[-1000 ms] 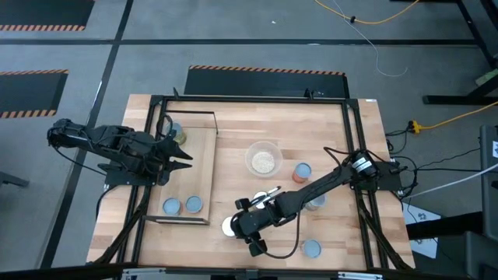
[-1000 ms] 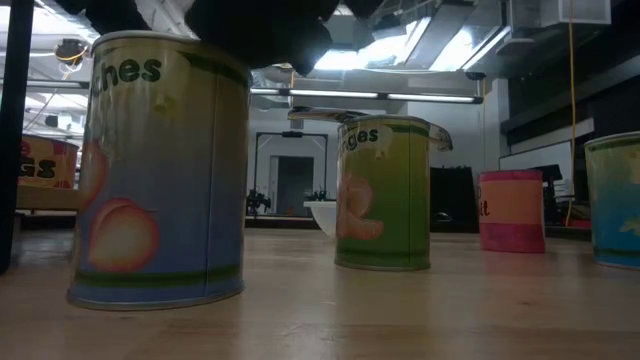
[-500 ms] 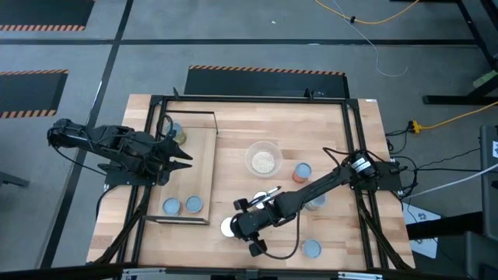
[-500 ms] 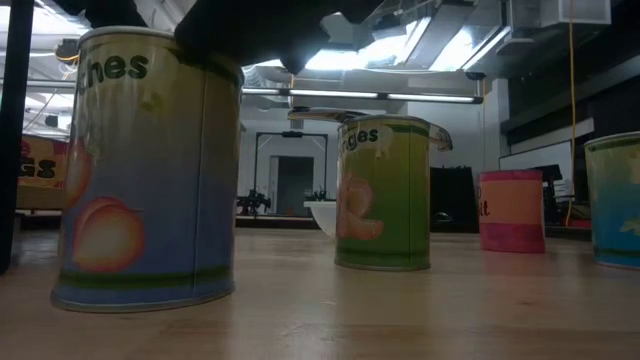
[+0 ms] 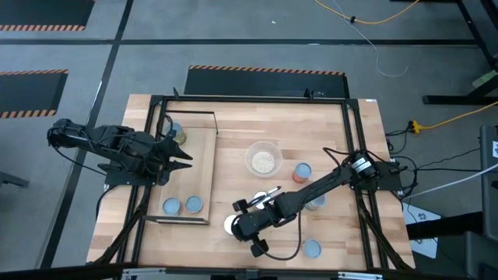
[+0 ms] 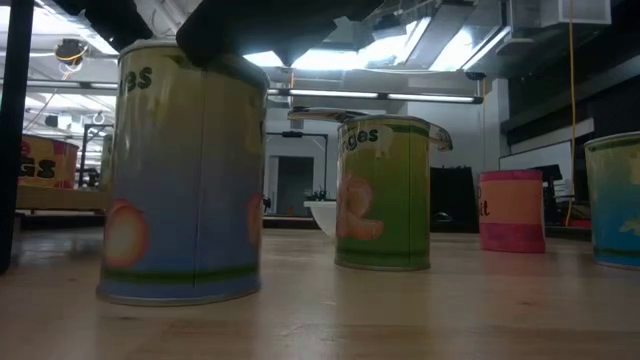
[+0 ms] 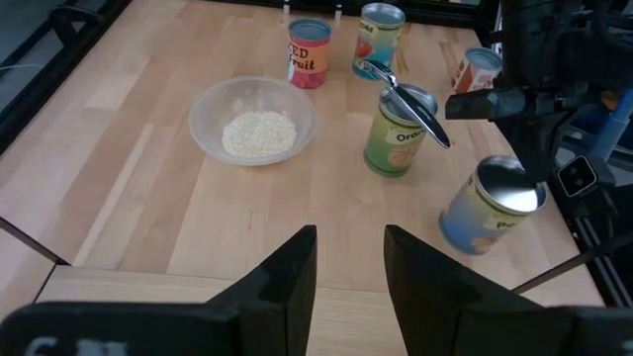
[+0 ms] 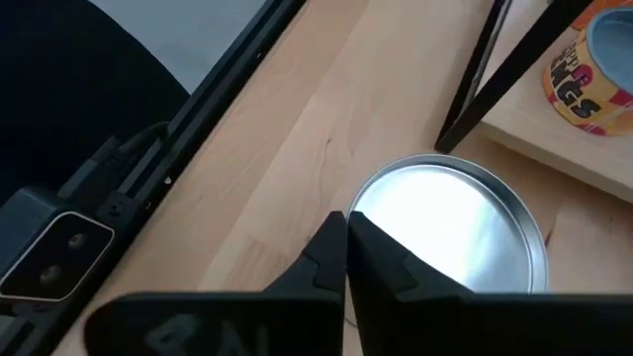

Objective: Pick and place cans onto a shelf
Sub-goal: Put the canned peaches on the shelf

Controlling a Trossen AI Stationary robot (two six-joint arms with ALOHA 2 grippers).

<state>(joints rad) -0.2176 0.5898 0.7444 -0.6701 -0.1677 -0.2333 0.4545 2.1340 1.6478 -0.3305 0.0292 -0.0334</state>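
Observation:
A can with a silvery top and a blue and green peach label stands near the table's front edge. My right gripper is shut, its fingertips pressed together at the near rim of that top; whether the rim is pinched I cannot tell. The shelf, a light board in a black wire frame, lies at the left. Three cans stand on it, two at its front and one at the back. My left gripper waits open above the shelf, holding nothing.
A clear bowl of pale grains sits mid-table. Beside it are a green can with a utensil across its top, an orange can, another can under the right arm and one at the front.
My right gripper has closed from open to shut over the front can. That can has turned and slid to the right in the low view. The left arm has not moved.

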